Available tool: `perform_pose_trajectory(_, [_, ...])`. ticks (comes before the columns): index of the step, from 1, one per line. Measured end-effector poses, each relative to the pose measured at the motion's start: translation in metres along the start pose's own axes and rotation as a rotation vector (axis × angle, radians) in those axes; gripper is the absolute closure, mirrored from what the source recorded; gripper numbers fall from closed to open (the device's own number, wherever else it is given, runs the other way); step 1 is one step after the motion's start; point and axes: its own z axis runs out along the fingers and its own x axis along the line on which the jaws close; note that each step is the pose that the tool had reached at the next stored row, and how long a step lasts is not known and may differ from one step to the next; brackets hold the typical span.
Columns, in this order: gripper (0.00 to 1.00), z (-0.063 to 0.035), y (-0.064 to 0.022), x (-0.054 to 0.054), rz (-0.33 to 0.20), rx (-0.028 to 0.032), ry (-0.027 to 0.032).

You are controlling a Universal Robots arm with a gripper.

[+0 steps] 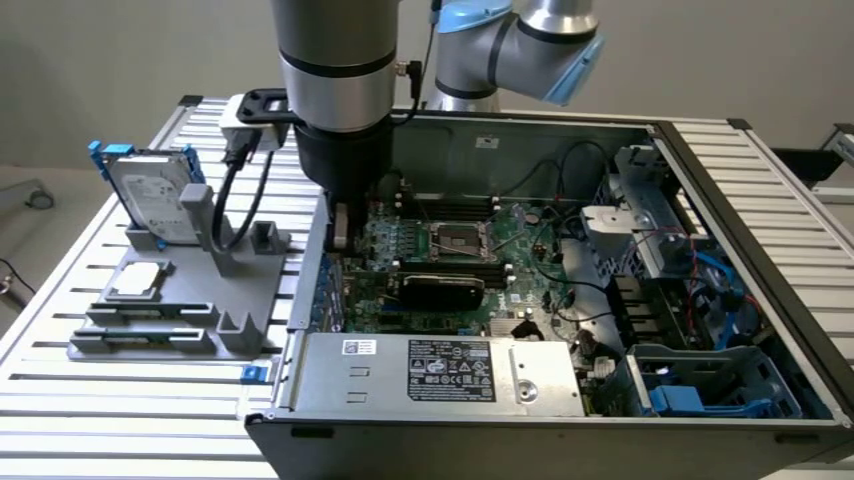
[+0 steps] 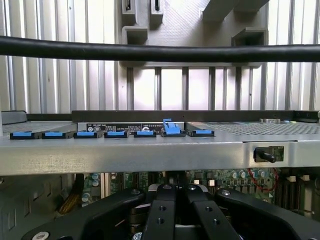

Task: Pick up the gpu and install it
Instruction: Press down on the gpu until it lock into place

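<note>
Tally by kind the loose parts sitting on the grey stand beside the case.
Hard drive: 1
Chip: 1
Total: 2

A counter (image 1: 107, 420) of pale metal slats carries everything. On the exterior view's left, a grey holder rack (image 1: 167, 325) rests directly on the slats, with a small blue clip (image 1: 248, 373) on the slats beside its near corner. To the exterior view's right of the rack, an open computer case (image 1: 534, 400) sits on the counter, just beside the rack.
</note>
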Motion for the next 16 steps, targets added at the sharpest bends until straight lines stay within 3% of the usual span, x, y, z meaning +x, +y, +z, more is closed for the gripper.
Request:
perform_pose_trajectory(10, [0.89, 0.0003, 0.0, 0.0, 0.014, -0.0186, 0.0009])
perform_pose_trajectory(16, [0.89, 0.0002, -0.0001, -0.0002, 0.025, -0.0283, 0.0057])
